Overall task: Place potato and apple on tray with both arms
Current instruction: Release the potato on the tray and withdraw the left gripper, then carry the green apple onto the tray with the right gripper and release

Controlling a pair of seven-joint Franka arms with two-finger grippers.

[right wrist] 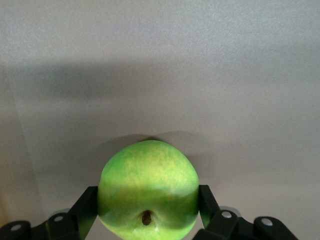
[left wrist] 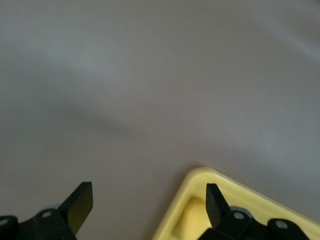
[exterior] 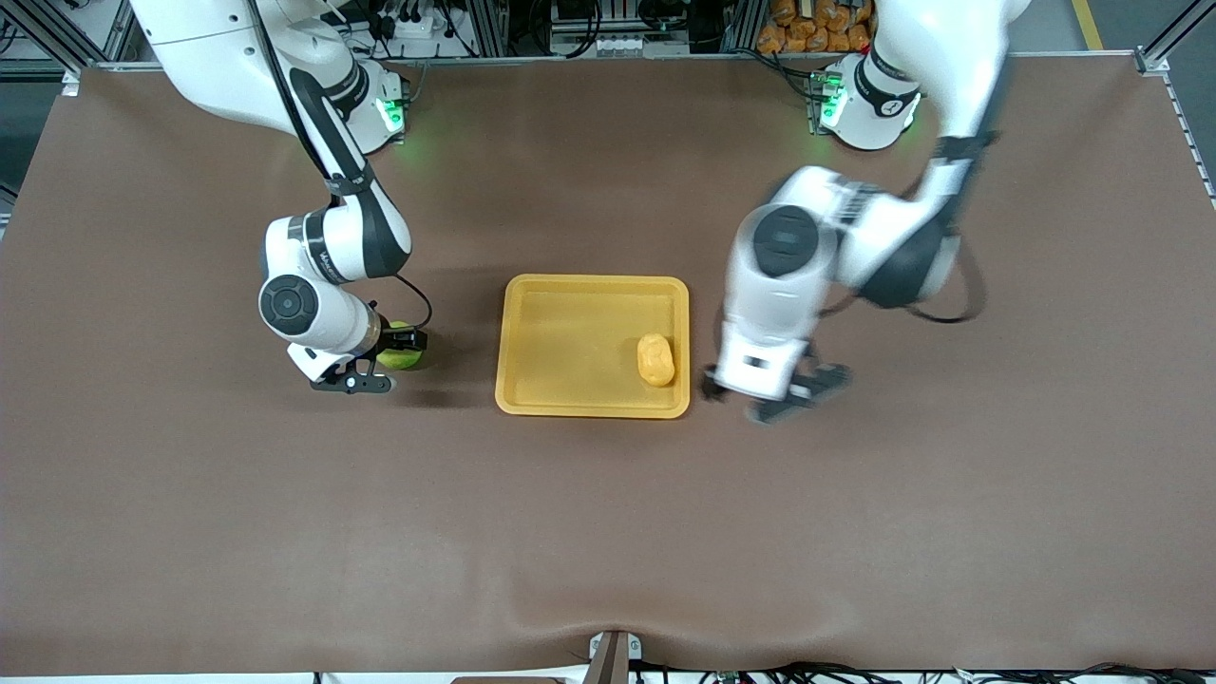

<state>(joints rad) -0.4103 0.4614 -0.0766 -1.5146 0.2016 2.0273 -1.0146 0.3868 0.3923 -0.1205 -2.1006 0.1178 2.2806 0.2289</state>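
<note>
The green apple (exterior: 401, 358) is toward the right arm's end of the table, apart from the tray. My right gripper (exterior: 388, 361) is shut on it. In the right wrist view the apple (right wrist: 148, 180) fills the gap between both fingers (right wrist: 206, 200), stem dimple showing. The yellow-orange potato (exterior: 655, 360) lies in the yellow tray (exterior: 570, 332), near the rim toward the left arm's end. My left gripper (exterior: 774, 397) hangs open and empty over the table just outside that rim. The left wrist view shows its open gripper (left wrist: 148, 196) over a tray corner (left wrist: 192, 192).
The brown mat (exterior: 608, 532) covers the whole table. Both arm bases with green lights (exterior: 389, 114) stand along the edge farthest from the front camera. Cables and orange items lie past that edge.
</note>
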